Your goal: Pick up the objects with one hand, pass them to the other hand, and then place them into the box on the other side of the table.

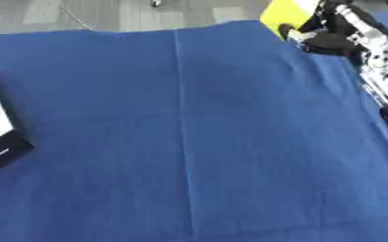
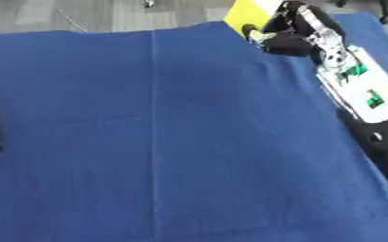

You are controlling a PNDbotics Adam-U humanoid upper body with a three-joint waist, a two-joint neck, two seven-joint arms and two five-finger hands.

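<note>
A wide blue cloth (image 1: 189, 137) with a straight vertical crease covers the desk and fills most of both views. At the far right corner, the robot's right hand (image 2: 282, 41) reaches in from the upper right, its black fingers curled against the lower edge of a flat bright yellow object (image 2: 247, 13), which is held tilted above the far edge of the cloth. The hand appears to have hold of this yellow piece, though motion blur keeps the exact grip from being clear. Behind the hand, the right forearm (image 2: 350, 80), black with silver and white plates and small green marks, runs down along the right edge of the desk. At the left edge lies a black-framed flat box or tray (image 1: 0, 142) with a pale interior, only partly in view. The left hand shows in neither view. Grey floor (image 1: 106, 14) lies beyond the far edge of the desk.
</note>
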